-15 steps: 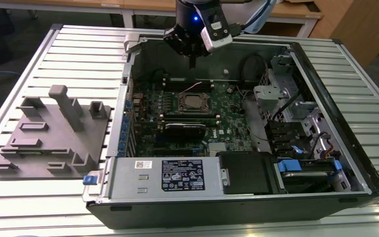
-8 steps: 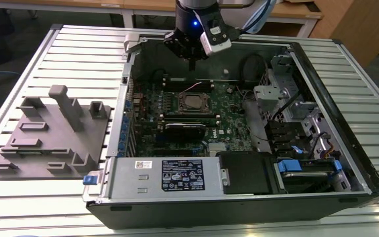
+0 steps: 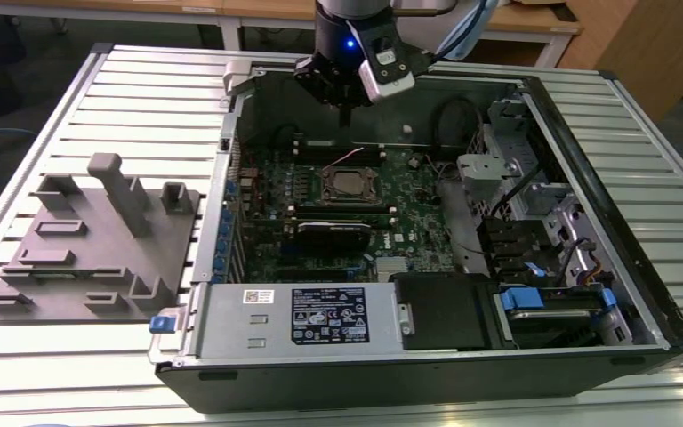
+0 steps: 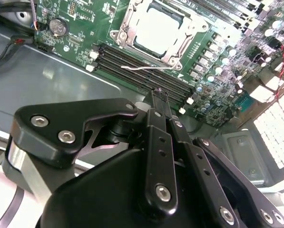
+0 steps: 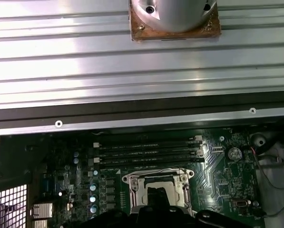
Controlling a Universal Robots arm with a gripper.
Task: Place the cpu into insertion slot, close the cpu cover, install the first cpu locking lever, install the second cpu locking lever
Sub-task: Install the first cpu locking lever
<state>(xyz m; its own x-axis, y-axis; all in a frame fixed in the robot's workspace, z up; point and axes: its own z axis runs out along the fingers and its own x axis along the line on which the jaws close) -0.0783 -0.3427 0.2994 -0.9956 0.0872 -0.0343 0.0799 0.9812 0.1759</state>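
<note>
While the gripper (image 4: 158,95) hangs over the memory slots (image 4: 132,71), fingers together and empty, the cpu (image 4: 156,28) sits in the insertion slot (image 4: 124,32) under the cpu cover (image 4: 175,58); 1 locking lever (image 4: 146,68) juts free, probably needing steady pressure near its tip.

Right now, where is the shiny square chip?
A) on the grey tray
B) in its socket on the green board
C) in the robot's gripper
B: the cpu sits in the insertion slot, with the cpu cover framing it.
</note>
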